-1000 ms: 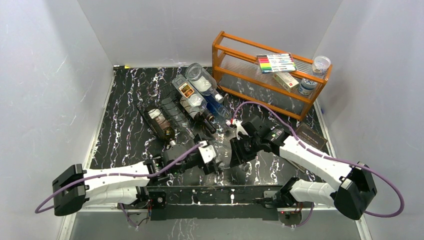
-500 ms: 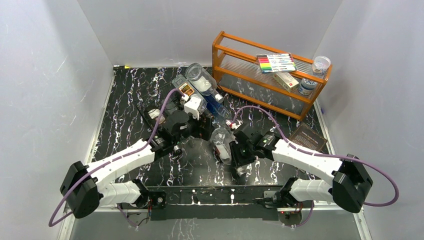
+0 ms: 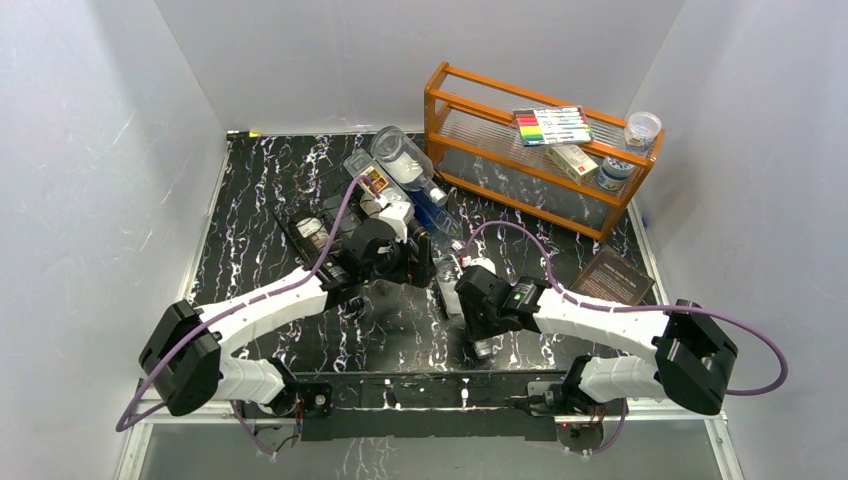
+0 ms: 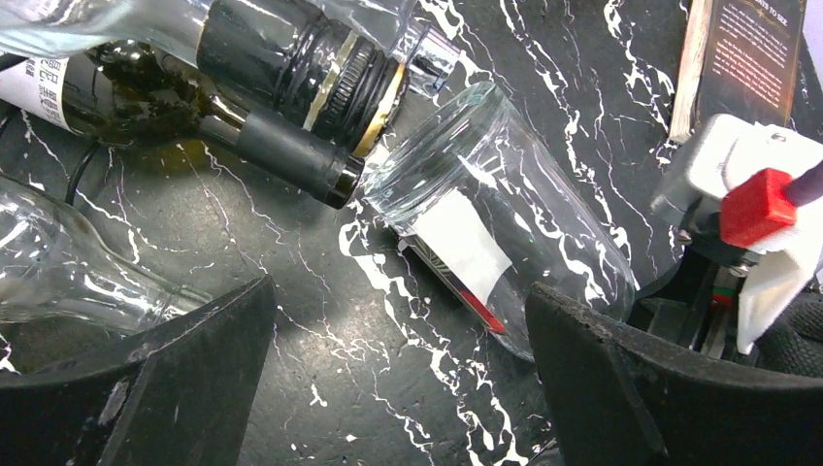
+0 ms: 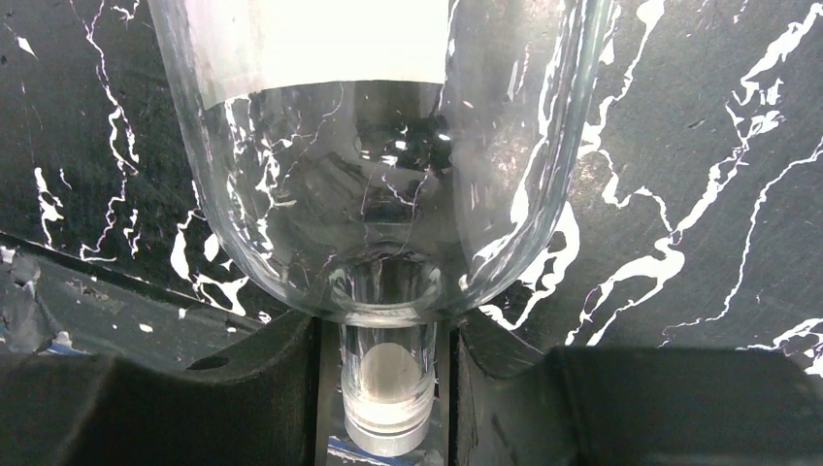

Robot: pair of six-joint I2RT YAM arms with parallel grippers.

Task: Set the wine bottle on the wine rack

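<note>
A clear glass wine bottle (image 3: 447, 278) with a white label lies on the black marble table. My right gripper (image 3: 464, 300) is shut on its neck. In the right wrist view the neck and silver cap (image 5: 388, 374) sit between the closed fingers of the right gripper (image 5: 386, 330). My left gripper (image 3: 424, 266) is open and empty beside the bottle's base; the bottle (image 4: 495, 214) shows above the left gripper (image 4: 398, 388). The black wire wine rack (image 3: 292, 226) lies at centre left, mostly hidden under several bottles.
A dark bottle's neck (image 4: 281, 146) points at the clear bottle's base. More bottles (image 3: 400, 160) lie on the rack. An orange wooden shelf (image 3: 470, 140) with a marker pack (image 3: 550, 125) and small jars stands back right. A dark book (image 3: 615, 275) lies on the right.
My left arm swung from the near centre up to the rack, then right beside the clear bottle. My right gripper moved down with the bottle still in it.
</note>
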